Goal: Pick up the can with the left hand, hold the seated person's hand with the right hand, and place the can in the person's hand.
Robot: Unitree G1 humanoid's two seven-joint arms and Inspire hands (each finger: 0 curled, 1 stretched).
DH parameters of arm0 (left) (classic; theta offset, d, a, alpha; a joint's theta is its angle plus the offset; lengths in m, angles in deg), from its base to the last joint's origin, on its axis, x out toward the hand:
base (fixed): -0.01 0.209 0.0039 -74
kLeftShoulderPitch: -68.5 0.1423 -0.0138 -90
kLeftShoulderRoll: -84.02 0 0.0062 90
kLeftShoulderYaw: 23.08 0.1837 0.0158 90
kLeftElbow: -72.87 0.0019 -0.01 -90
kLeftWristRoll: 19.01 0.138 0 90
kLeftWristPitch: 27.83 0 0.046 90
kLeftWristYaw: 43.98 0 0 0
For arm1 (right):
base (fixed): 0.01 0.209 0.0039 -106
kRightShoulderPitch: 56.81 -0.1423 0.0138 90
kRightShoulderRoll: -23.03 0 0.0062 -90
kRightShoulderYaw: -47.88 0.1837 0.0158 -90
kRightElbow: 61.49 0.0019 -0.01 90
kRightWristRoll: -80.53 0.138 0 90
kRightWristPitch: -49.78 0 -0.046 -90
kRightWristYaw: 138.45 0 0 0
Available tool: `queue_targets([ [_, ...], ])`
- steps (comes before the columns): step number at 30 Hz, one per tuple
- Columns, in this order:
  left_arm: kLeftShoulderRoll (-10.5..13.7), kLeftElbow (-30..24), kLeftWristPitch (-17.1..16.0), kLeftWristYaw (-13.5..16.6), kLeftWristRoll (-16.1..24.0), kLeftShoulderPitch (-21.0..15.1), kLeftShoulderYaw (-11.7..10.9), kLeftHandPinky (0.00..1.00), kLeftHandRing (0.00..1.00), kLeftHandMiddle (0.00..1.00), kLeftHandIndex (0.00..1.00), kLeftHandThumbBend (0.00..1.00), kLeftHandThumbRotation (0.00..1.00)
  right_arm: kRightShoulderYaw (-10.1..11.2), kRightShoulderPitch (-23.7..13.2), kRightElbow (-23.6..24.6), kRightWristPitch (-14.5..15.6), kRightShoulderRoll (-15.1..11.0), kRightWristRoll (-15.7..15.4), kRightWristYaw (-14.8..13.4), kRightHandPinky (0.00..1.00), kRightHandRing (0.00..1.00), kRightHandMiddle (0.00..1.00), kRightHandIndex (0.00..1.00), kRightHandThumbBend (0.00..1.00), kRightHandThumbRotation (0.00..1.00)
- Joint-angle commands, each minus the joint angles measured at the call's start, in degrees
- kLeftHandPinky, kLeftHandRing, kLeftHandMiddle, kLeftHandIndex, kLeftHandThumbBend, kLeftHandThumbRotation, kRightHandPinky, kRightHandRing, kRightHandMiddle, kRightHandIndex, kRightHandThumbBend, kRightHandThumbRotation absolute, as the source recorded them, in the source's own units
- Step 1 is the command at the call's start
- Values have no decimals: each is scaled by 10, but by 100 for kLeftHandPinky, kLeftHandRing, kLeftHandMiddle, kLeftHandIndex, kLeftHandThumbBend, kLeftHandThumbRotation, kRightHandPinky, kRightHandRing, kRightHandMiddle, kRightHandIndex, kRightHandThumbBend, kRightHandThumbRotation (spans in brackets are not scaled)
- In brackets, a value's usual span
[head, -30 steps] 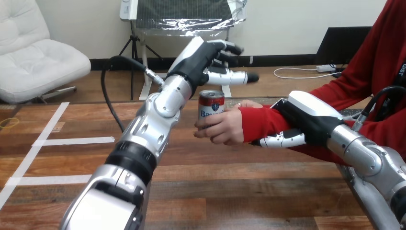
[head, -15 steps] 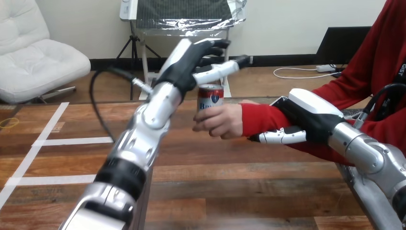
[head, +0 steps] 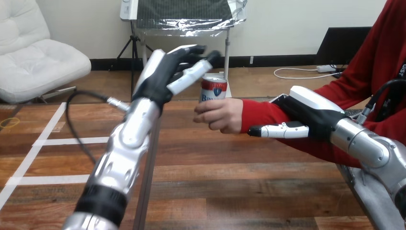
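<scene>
Moved since a second ago: can (head: 213, 89) carried a little higher by the person's hand (head: 221, 115); left robot hand (head: 167, 72) drawn back toward the view's left, off the can.

Item, can: red and white, upright; lower half enclosed by the person's hand; held well clear above the surface (head: 230, 187).

Item, person's hand: reaching in from the view's right, wrapped round the can; forearm (head: 261, 115) in a red sleeve.

Item, left robot hand: partly open, fingers gently bent, holding nothing; just beside the can at its upper left, one fingertip near the rim; whether that tip touches cannot be told.

Item, right robot hand (head: 311, 120): lying against the red-sleeved forearm behind the wrist; whether it clasps the forearm cannot be told.

Status, as judged: pick-up done; can apparently delivered, its weight now borne by the person alone; release looks complete or nearly so. Outstanding: clearing the left arm fully away; freeing the forearm from the right robot hand.
</scene>
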Motion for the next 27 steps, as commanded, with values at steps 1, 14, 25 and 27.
queue_targets([
  [1, 11, -92, 0, 2, -14, 26, -19, 76, 83, 83, 80, 74, 81, -1, -26, 26, -9, 26, 7, 22, 48, 55, 60, 63, 99, 89],
  [14, 18, -214, 28, -1, -12, 110, -30, 74, 83, 82, 77, 63, 81, -10, -26, 29, -9, 14, -5, 46, 63, 72, 74, 77, 100, 99],
  [25, 24, -274, 45, -5, -15, 158, -39, 70, 81, 80, 75, 65, 85, -4, -26, 37, 22, 9, 11, 119, 72, 83, 84, 85, 100, 100],
  [27, 25, -283, 49, -5, -15, 164, -41, 69, 81, 80, 75, 66, 85, -2, -25, 41, 29, 8, 14, 129, 74, 85, 85, 86, 100, 100],
])
